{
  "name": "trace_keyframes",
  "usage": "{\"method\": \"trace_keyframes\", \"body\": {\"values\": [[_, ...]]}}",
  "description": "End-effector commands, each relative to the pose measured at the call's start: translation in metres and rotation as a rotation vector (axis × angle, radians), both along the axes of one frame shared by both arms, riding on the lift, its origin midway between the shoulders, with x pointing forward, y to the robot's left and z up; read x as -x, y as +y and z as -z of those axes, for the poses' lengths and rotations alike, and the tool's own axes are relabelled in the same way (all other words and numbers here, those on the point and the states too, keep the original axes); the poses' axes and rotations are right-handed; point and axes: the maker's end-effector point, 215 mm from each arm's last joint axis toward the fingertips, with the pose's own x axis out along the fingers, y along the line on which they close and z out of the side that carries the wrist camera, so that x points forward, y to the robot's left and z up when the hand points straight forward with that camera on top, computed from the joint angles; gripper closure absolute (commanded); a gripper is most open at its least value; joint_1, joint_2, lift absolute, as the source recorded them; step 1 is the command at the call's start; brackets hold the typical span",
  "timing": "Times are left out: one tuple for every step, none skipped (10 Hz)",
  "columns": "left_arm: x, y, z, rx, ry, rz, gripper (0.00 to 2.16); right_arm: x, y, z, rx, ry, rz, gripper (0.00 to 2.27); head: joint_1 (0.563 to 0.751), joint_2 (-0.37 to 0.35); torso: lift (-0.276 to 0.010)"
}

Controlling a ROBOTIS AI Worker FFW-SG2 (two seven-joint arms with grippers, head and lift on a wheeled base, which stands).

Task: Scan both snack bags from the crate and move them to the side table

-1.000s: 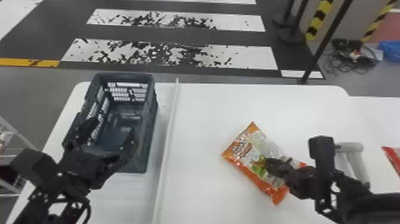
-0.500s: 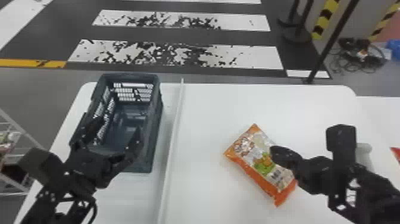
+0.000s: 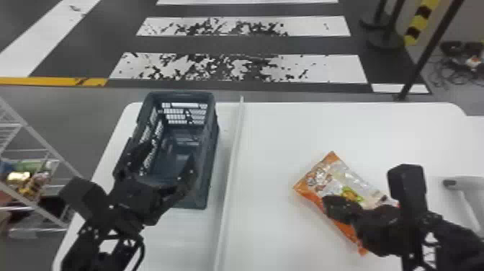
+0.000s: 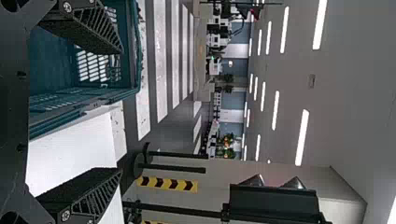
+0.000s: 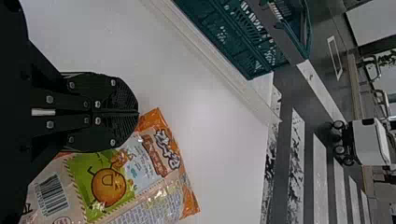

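Crate [image 3: 210, 173] is standing upright on the white table [image 3: 281, 126], and I am taking every place from it. Well to its right, a snack bag [image 3: 320, 180] is lying flat and aslant, its orange corners showing. A long white strip [image 3: 232, 155] is running along the table just beside the crate's right side, between crate and bag.

My left gripper [image 3: 169, 151] is hanging at the crate's near end, its two fingers spread well apart. In the left wrist view, one finger of that gripper [image 4: 121, 111] is showing in front of the crate, the other in front of the table to the crate's right. Whether either is touching the crate, I cannot tell.

My right gripper [image 3: 327, 206] is hovering at the bag, well to the crate's right, and is hiding part of it from my head. In the right wrist view, I am keeping this gripper [image 5: 138, 112] closed, both fingers meeting along one line, with the bag lying just beside and partly behind them. I cannot tell whether they are touching it. The bag is showing a barcode and a round orange cartoon face on green.

Farther right of the crate than the bag, a grey handled thing [image 3: 464, 183] is resting. Left of the crate, a wire shelf [image 3: 36, 134] is holding packets.
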Motion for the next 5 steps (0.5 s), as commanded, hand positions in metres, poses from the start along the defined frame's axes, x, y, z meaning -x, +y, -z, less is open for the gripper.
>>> {"method": "trace_keyframes", "body": {"values": [[0.000, -0.001, 0.000, 0.000, 0.000, 0.003, 0.10, 0.000, 0.018, 0.016, 0.039, 0.016, -0.048, 2.25, 0.695, 0.101, -0.075], [0.000, -0.001, 0.000, 0.000, 0.001, 0.003, 0.10, -0.004, 0.028, 0.027, 0.058, 0.025, -0.072, 2.25, 0.695, 0.120, -0.075], [0.000, 0.000, 0.000, -0.003, 0.001, 0.002, 0.10, -0.008, 0.038, 0.037, 0.071, 0.038, -0.092, 2.25, 0.695, 0.137, -0.075], [0.000, 0.002, 0.001, -0.005, 0.004, -0.001, 0.10, -0.013, 0.044, 0.046, 0.088, 0.051, -0.110, 2.25, 0.695, 0.152, -0.075], [0.000, 0.003, 0.001, -0.005, 0.004, -0.002, 0.10, -0.018, 0.047, 0.054, 0.106, 0.058, -0.120, 2.25, 0.695, 0.160, -0.075]]}}
